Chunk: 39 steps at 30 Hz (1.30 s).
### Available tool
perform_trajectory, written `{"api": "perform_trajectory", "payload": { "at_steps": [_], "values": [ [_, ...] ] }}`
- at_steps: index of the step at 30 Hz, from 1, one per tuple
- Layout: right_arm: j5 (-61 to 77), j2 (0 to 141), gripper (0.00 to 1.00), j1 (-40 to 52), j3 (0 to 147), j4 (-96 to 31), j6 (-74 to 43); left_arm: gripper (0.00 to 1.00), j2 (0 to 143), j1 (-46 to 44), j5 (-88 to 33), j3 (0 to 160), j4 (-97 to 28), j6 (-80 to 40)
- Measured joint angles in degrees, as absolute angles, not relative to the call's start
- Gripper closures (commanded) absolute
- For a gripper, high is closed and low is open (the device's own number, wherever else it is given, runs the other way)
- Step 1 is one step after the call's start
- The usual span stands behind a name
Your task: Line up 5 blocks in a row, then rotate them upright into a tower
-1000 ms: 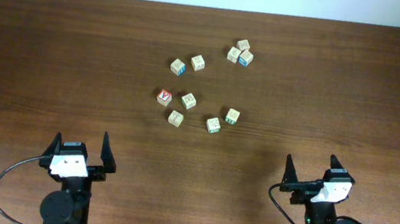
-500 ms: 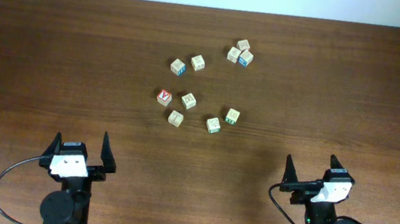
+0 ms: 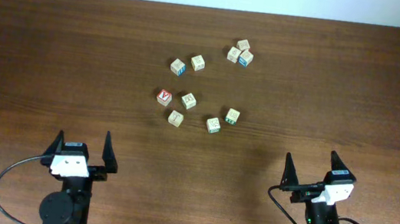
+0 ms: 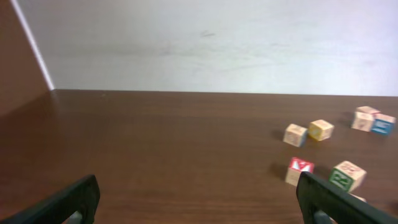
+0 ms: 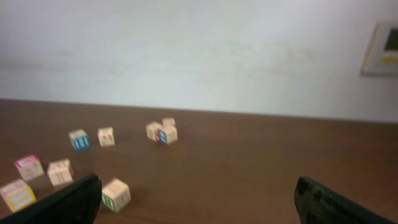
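Five pale wooden blocks lie in a loose cluster mid-table: one with a red-and-white face, then others with green or yellow-green marks. My left gripper stands open near the front edge, well short of them. The left wrist view shows the red block and a green-marked block just beyond its right finger. My right gripper is open at the front right with nothing between its fingers. A green-marked block appears beside its left finger in the right wrist view.
More wooden cubes sit farther back: one with blue marks, a plain one, and a tight group of three. A white wall rises behind the table's far edge.
Both arms have shifted very slightly away from the front edge. The blocks lie where they were, and both grippers stay open.
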<state>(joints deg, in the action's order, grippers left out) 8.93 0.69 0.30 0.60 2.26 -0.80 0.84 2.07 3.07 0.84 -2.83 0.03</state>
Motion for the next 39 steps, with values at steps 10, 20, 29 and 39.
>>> {"api": "perform_trajectory", "payload": {
  "at_steps": [10,20,29,39],
  "values": [
    [11.5,0.7,0.02,0.3,0.7,2.7,-0.8,0.01,1.8,2.1,-2.5,3.2,-2.3,0.1],
    [13.1,3.4,0.02,0.3,8.4,2.7,-0.9,0.01,19.7,2.1,-9.1,16.6,-2.4,3.7],
    [16.7,23.1,0.02,0.3,22.5,-0.4,-0.8,0.01,43.2,2.1,-16.9,35.9,-9.8,6.5],
    [24.7,54.5,0.02,0.3,51.0,-16.5,-0.9,0.01,65.6,2.1,-22.4,61.7,-28.8,6.7]
  ]
}}
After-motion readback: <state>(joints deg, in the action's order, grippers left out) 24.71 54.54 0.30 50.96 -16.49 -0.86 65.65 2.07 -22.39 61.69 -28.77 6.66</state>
